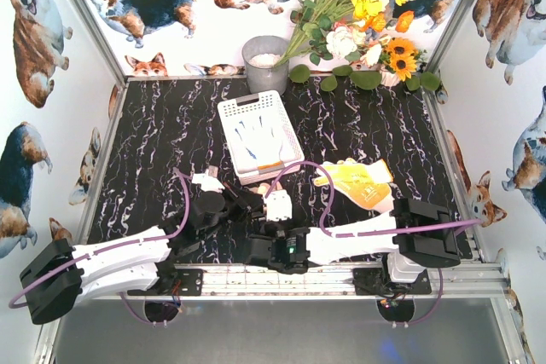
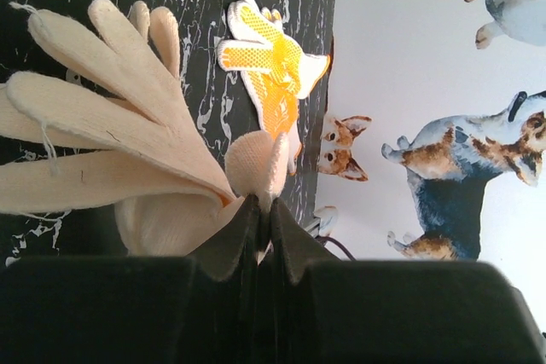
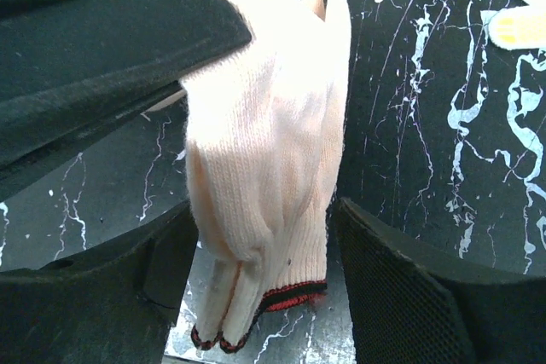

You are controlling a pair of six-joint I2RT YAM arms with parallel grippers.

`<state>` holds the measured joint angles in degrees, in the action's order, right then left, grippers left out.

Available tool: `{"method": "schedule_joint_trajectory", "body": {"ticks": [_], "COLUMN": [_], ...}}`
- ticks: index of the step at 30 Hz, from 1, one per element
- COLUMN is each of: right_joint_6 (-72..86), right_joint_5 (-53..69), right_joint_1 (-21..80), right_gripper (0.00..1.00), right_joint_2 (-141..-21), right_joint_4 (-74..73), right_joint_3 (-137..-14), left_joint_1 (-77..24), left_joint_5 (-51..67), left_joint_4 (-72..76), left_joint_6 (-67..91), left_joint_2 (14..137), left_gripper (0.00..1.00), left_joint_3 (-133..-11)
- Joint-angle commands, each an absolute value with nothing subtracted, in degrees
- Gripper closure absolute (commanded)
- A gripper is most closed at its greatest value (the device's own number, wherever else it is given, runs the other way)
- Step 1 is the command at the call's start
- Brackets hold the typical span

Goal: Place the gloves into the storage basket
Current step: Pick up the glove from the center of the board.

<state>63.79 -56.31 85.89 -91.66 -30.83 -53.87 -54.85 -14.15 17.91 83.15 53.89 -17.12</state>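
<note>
My left gripper [image 2: 263,202] is shut on a cream glove [image 2: 111,125], pinching a fold of it while its fingers fan out to the left. In the right wrist view the same cream glove [image 3: 264,142] hangs with its red-and-black cuff down. My right gripper [image 3: 264,236] stands open, one finger on each side of the cuff end. From above, both grippers meet at the cream glove [image 1: 277,205] near the table's front middle. A yellow glove [image 1: 358,181] lies flat on the table to the right. The white storage basket [image 1: 229,112] behind holds a blue-palmed glove [image 1: 260,138].
A grey round pot [image 1: 265,63] stands behind the basket, with a bunch of flowers [image 1: 358,14] at the back right. Printed walls close in the black marble table [image 1: 153,142] on three sides. A metal rail [image 1: 281,279] runs along the near edge.
</note>
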Motion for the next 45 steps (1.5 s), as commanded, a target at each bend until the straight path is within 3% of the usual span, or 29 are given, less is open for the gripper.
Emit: {"method": "schedule_joint_trajectory", "body": {"ticks": [1, 8, 13, 17, 19, 27, 33, 39, 45], "right_joint_6": [64.10, 66.34, 63.88, 62.44, 60.94, 60.92, 68.09, 79.65, 90.60], "right_joint_5": [-60.51, -59.98, -55.22, -41.01, -32.02, 4.38, 13.27, 18.58, 18.73], "right_joint_1": [85.94, 85.75, 84.97, 80.46, 76.97, 59.34, 52.97, 47.96, 46.19], "right_gripper": [0.35, 0.69, 0.99, 1.00, 1.00, 1.00, 1.00, 1.00, 1.00], "right_joint_2": [-93.17, -93.19, -88.18, -79.81, -75.07, -66.14, -66.79, -65.77, -64.42], "right_joint_4": [-28.75, -31.89, -32.95, -32.38, -31.69, -34.89, -36.80, -35.34, -33.22], "right_joint_3": [-54.03, -54.50, -53.81, -50.00, -47.87, -46.69, -50.03, -50.70, -50.09], "left_joint_1": [-55.19, -55.19, -55.11, -54.23, -53.81, -51.54, -51.50, -52.38, -53.96], "left_joint_5": [-13.80, -15.32, -16.81, -14.60, -13.53, -9.00, -5.46, -0.89, 1.52], "left_joint_4": [20.56, 20.06, 17.17, 12.62, 10.64, 4.47, -6.14, -17.64, -16.71], "left_joint_6": [83.67, 84.02, 81.92, 78.11, 76.07, 63.90, 46.25, 32.19, 26.68], "left_joint_2": [53.17, 52.00, 51.05, 51.58, 51.68, 51.86, 52.24, 53.84, 51.60], "left_gripper": [1.00, 1.00, 1.00, 1.00, 0.94, 0.47, 0.28, 0.19, 0.14], "left_joint_3": [-18.95, -18.30, -18.81, -21.34, -22.72, -29.37, -37.50, -46.20, -47.59]}}
